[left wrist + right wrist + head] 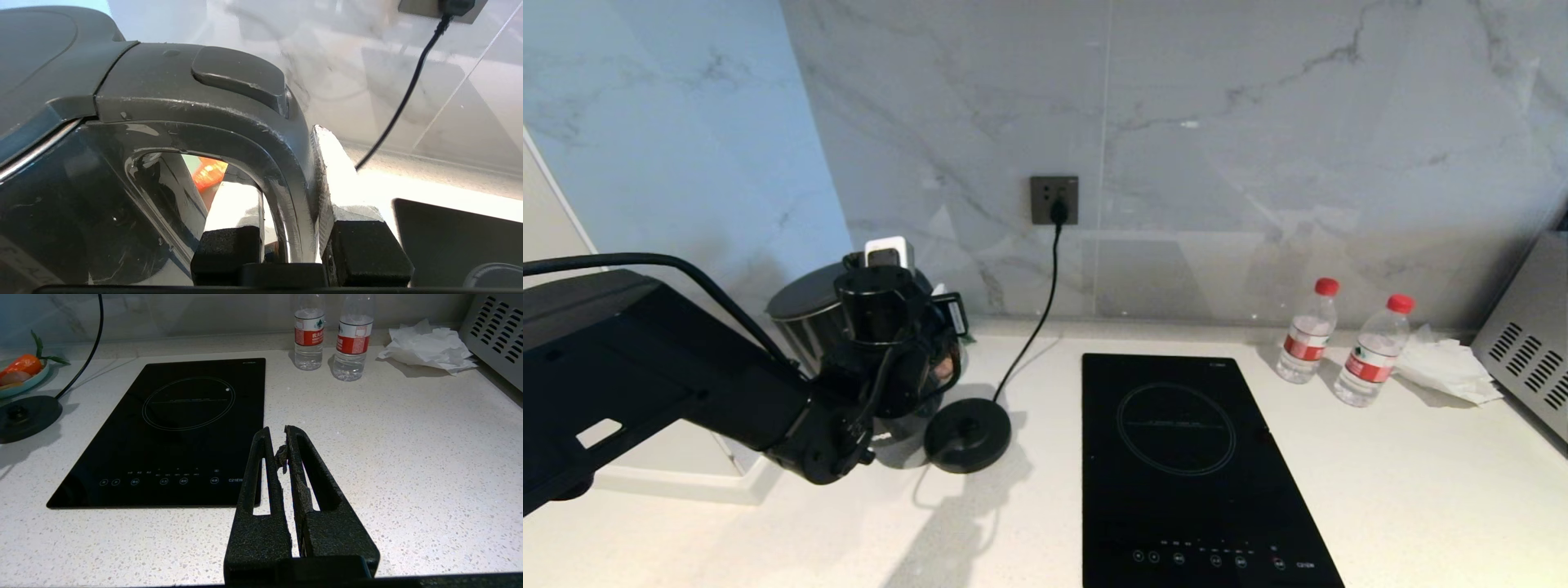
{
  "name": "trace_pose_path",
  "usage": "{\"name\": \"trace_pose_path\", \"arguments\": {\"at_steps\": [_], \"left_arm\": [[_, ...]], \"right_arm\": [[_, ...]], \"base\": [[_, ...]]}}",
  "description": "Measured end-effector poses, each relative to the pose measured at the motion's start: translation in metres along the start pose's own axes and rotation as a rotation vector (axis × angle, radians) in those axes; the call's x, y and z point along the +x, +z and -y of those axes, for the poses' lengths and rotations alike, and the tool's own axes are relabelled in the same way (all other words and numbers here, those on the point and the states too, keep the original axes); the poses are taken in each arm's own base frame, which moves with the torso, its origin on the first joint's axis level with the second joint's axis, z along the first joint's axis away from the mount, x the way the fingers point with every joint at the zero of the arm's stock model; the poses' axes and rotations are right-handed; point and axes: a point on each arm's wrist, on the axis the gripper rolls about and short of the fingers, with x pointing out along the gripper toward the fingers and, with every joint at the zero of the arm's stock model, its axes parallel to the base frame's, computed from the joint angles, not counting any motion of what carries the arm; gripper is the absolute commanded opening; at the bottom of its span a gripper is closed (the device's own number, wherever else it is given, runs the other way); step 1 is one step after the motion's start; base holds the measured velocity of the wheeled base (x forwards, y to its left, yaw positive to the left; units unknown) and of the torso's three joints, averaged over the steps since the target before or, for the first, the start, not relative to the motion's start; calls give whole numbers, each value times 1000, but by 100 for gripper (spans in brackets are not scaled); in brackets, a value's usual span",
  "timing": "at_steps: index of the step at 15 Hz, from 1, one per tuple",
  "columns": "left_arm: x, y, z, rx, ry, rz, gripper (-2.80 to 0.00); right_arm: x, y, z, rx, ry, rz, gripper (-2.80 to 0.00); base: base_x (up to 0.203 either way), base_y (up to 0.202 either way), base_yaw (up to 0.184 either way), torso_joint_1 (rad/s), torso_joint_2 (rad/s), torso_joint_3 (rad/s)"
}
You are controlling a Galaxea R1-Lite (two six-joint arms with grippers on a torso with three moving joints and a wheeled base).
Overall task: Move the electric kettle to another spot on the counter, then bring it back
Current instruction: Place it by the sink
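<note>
Electric kettle [805,318] held above counter, left of power base [967,434], hob [1192,465] right

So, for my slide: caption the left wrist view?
Left tool clamped on the electric kettle handle.

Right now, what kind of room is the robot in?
Most likely a home kitchen: an off-white counter with an inset hob, a marble wall behind with a socket, and a kettle beside its power base.
</note>
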Motion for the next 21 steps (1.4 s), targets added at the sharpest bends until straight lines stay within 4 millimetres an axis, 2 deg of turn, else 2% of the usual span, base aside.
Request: {"name": "trace_pose_path", "arguments": {"at_steps": [5,17,21], "left_arm": [[-14,-10,-21,18,6,25,-280],[-51,-30,-44,34,-50,-28,-280],[-65,-45,-54,47,-45,-54,-280]], "right_arm": [[0,0,0,0,0,0,-280],[0,0,0,0,0,0,-280],[0,0,0,0,0,0,-280]], "base": [[0,0,0,0,0,0],[0,0,0,0,0,0],[0,0,0,0,0,0]]}}
